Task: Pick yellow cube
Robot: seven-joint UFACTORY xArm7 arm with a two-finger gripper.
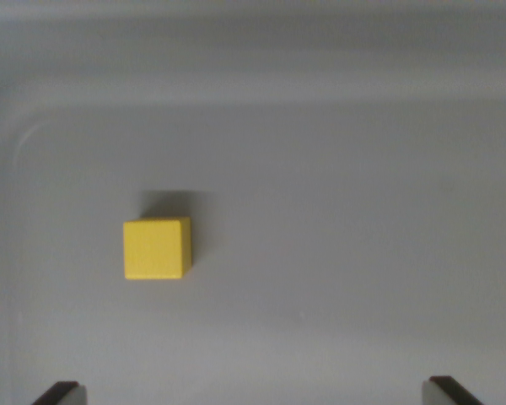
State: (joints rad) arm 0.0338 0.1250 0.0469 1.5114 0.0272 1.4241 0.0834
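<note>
My yellow cube point(156, 248) looks like painted wood or hard plastic, can't tell which; faces smooth, matt, no shine, edges crisp w/ one side a shade darker. It sits on a pale grey tray point(337, 253) that reads as moulded plastic, smooth w/ a soft satin sheen, esp. along the rounded rim at the top & the wrist view's left. My fingertips point(61, 392) show as dark, matt bits, prob. rubber or plastic, too little visible to say more.
</note>
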